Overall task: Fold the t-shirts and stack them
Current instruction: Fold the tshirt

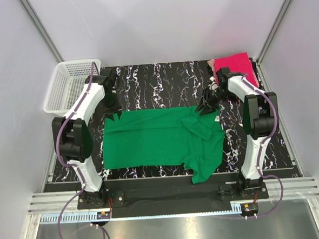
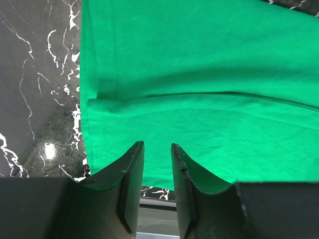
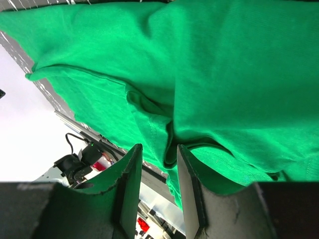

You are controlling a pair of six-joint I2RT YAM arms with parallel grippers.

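Green t-shirt (image 1: pixel 155 144) lay mid-frame on the table (image 1: pixel 157 81). L gripper (image 1: pixel 115 115) & R gripper (image 1: pixel 205 109) sat at its top corners; jaws weren't pinching it

The left arm (image 1: pixel 86 110) and right arm (image 1: pixel 250 100) reach to the far edge of the green t-shirt (image 1: pixel 150 139), wrists bent down. The left gripper (image 1: pixel 115 115) is at its far left corner and the right gripper (image 1: pixel 206 109) at its far right. Both pairs of jaws are narrowly parted with the cloth below them; nothing gripped.
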